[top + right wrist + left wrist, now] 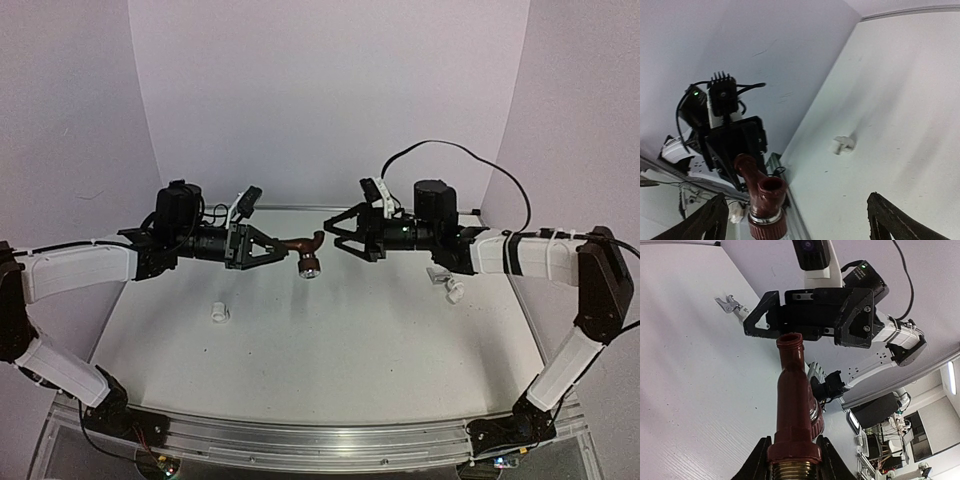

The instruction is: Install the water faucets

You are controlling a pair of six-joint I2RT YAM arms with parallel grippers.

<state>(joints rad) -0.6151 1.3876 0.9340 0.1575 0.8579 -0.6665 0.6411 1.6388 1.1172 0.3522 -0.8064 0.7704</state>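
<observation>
- My left pincer (283,247) is clenched on the brown faucet (303,245), gripping it at the threaded brass end. In the left wrist view the fingers (759,460) sit tight on either side of the collar.
- The faucet hangs in the air above the middle of the bench (330,370), roughly level, with its spout pointing toward my right arm. Its brown round knob (311,268) hangs off the underside.
- My right pincer (335,232) is released, with the jaws spread wide. It's facing the spout's open mouth and is just beside it, but not touching as far as I can see.
- From the right wrist view I'm looking straight down the spout, and both of my fingers (707,222) are well out to the sides of it.
- The chrome faucet (438,276) is lying on the bench under my right forearm. It's right up against a white fitting (455,292); can't tell if they're joined.
- A second white fitting (220,312) sits by itself on the left side of the bench, well apart from everything else.
</observation>
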